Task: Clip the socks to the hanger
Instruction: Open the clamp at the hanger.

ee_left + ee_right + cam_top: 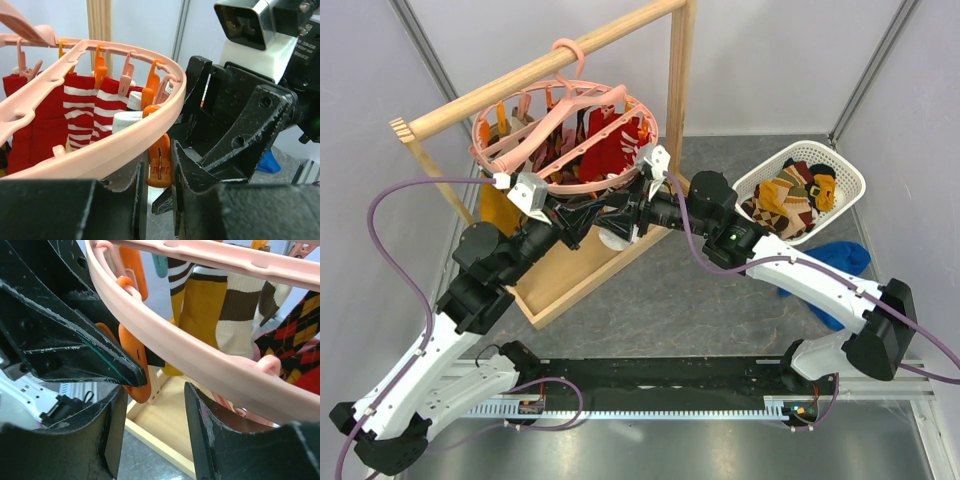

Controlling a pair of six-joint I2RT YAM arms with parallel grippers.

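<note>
The salmon-pink hanger [478, 140] hangs from the wooden rail, with several socks [605, 150] clipped inside its ring. Red-and-white striped socks [80, 115] show in the left wrist view; mustard-brown socks [210, 305] and an argyle sock [295, 345] show in the right wrist view. My left gripper [582, 218] [159, 185] is shut on an orange clip [160, 162] hanging under the ring's near rim [100, 150]. My right gripper [625, 213] [155, 425] is open and empty just below the rim [200, 355], beside the same clip [135, 370]. More socks [795, 200] lie in a white basket.
The wooden rail [540, 65] and its post stand at the back, and the frame's base [570, 280] lies under both grippers. The white basket [850, 175] sits at the right, with a blue cloth [835, 265] on the table in front of it.
</note>
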